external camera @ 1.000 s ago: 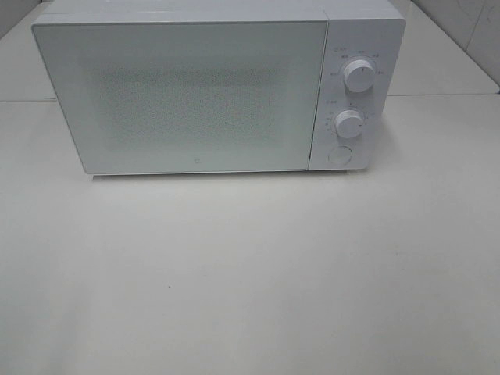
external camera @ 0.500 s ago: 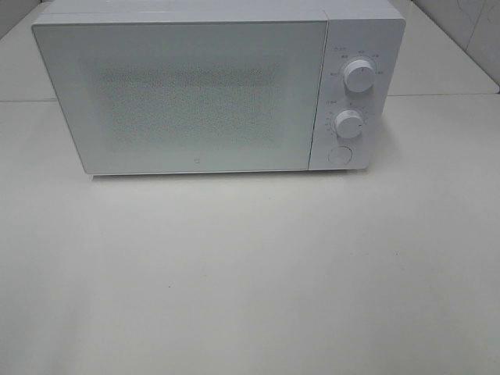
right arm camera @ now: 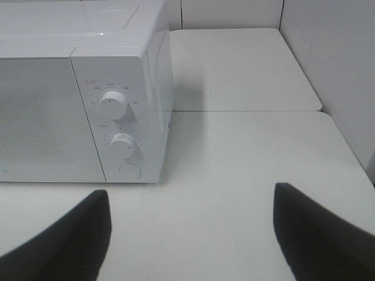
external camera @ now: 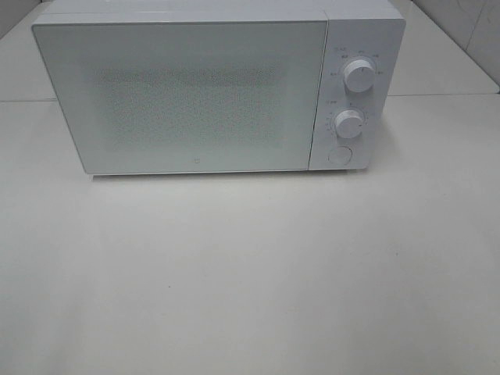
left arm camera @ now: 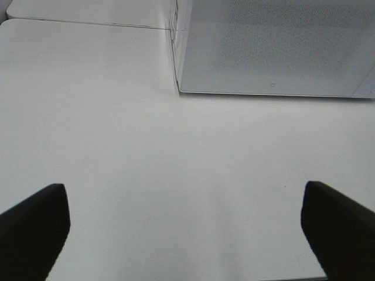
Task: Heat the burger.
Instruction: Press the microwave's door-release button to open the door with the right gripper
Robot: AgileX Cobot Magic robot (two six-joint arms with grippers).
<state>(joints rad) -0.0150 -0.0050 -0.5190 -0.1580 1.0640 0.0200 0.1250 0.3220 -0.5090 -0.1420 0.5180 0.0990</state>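
The burger is not in view in any frame. A white microwave (external camera: 195, 94) stands at the back of the white table with its door shut. It has two round knobs (external camera: 358, 76) and a round button (external camera: 339, 155) on its right panel. It also shows in the left wrist view (left arm camera: 275, 47) and in the right wrist view (right arm camera: 82, 99). My left gripper (left arm camera: 184, 234) is open and empty, hovering over bare table in front of the microwave's left corner. My right gripper (right arm camera: 190, 234) is open and empty, in front of the microwave's control panel. Neither arm shows in the exterior high view.
The white table (external camera: 250, 273) stretches in front of the microwave. A white wall (right arm camera: 328, 70) rises at the table's right side and back. A seam (right arm camera: 246, 110) runs across the tabletop beside the microwave.
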